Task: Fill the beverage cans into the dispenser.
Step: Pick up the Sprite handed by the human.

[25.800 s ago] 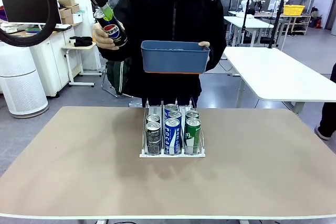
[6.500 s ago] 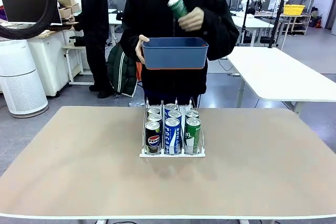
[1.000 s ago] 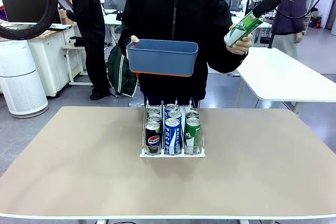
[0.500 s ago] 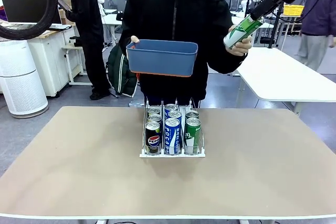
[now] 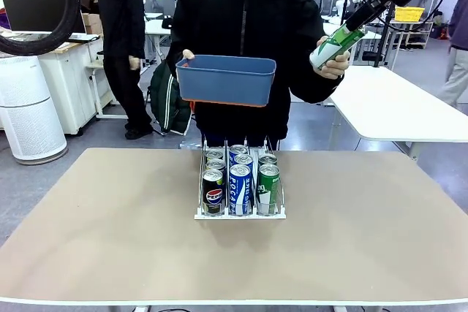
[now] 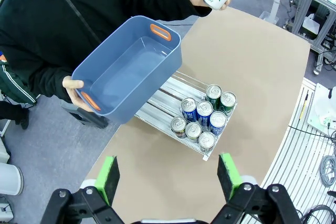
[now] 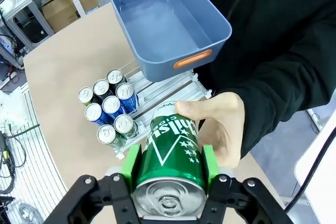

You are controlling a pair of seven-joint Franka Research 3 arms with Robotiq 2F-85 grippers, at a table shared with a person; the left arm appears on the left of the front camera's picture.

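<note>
Green aluminium drink can (image 7: 170,163) is mid-handover: the right gripper (image 7: 169,167) has its jaws clamped on it, while the person's hand (image 5: 335,63) grips it too. Next, I'd guess, it goes down to the white wire-lane dispenser (image 5: 240,213) on the bench; the left gripper (image 6: 169,176) hangs wide open, empty.

Left tool (image 6: 168,177): black angular linkage with visible screws, flat bright-green pads (image 6: 109,178). Right tool (image 7: 169,170) built the same, black with green pads. A thick black cable (image 5: 51,23) loops by the left arm. The person (image 5: 245,27) wears a black zipped jacket.
</note>
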